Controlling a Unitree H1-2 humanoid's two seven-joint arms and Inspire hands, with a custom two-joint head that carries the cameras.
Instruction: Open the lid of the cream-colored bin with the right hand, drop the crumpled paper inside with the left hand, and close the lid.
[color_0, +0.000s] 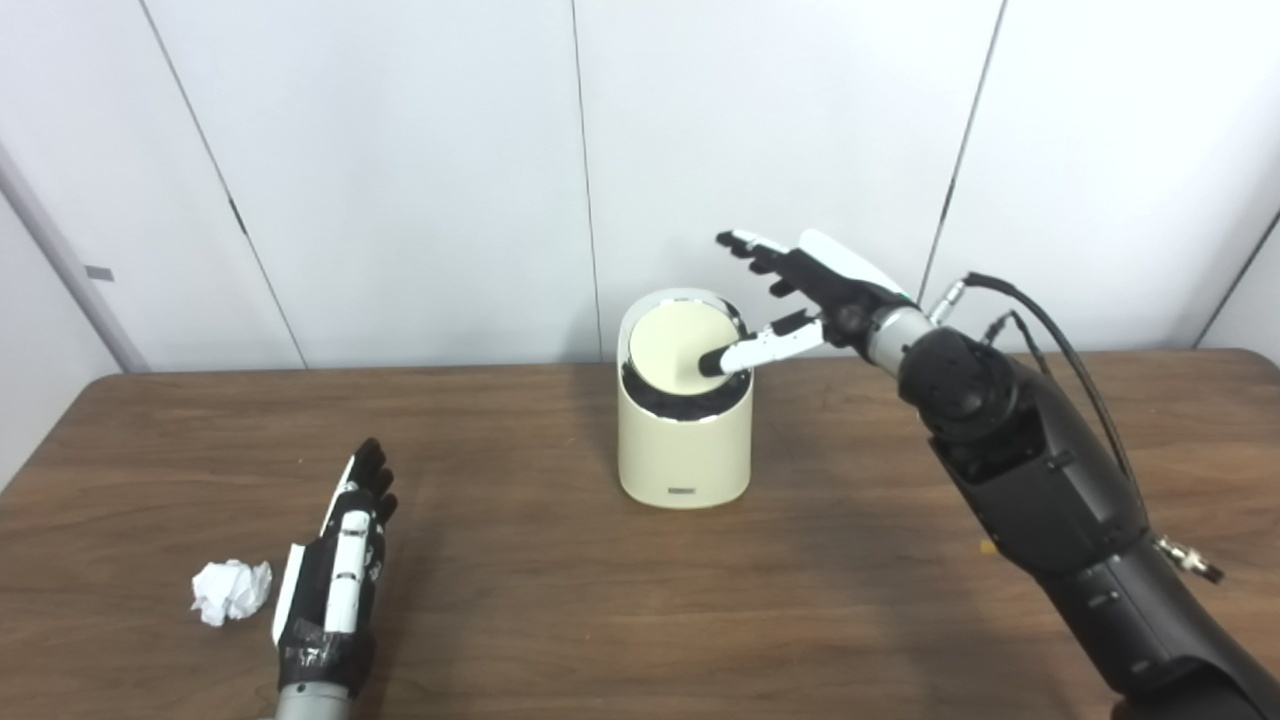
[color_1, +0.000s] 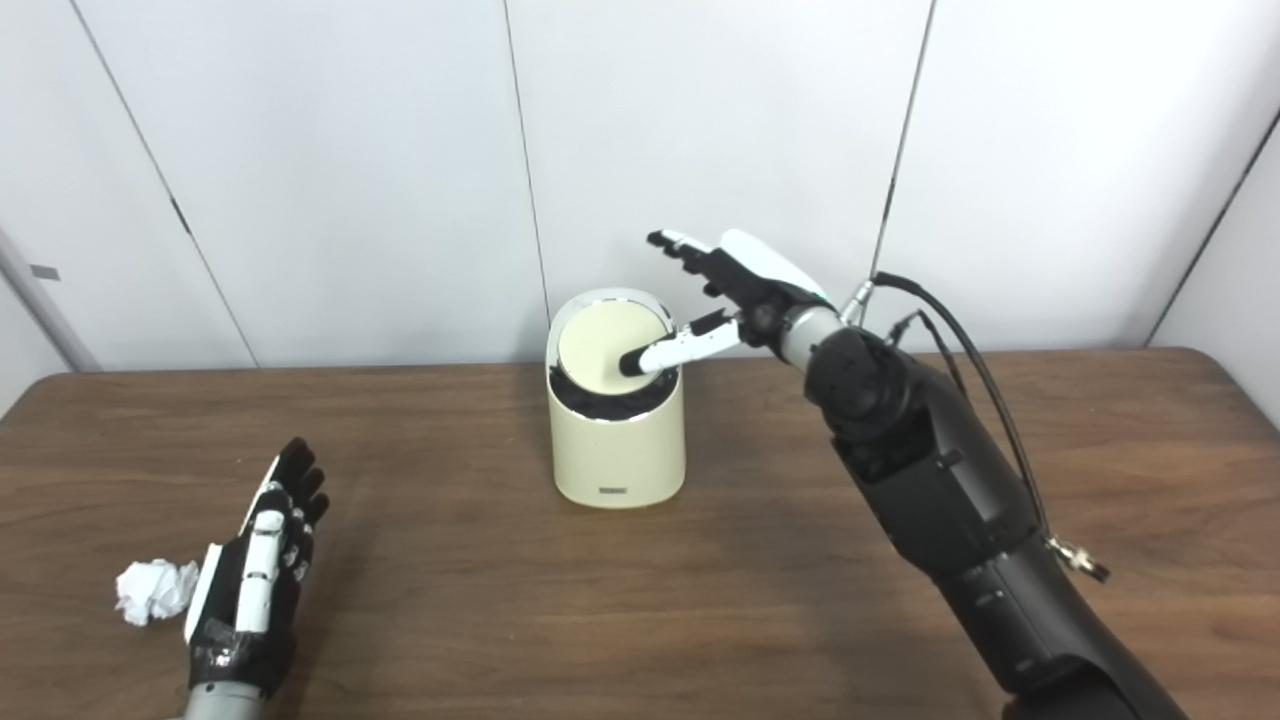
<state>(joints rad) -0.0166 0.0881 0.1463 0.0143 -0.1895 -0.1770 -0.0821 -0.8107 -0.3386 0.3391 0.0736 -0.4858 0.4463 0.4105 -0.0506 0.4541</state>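
Observation:
The cream-colored bin (color_0: 684, 455) stands on the table's middle, near the back edge. Its round lid (color_0: 678, 346) is tilted, with a shiny dark ring around it. My right hand (color_0: 800, 290) is open beside the bin's upper right; its thumb is held over the lid's right part, the fingers spread above. The crumpled white paper (color_0: 231, 590) lies on the table at the front left. My left hand (color_0: 340, 565) is open, held above the table just right of the paper, holding nothing.
The brown wooden table (color_0: 560, 600) spans the view, its back edge against a white panelled wall. My right arm (color_0: 1040, 480) reaches across the right side of the table, with cables along it.

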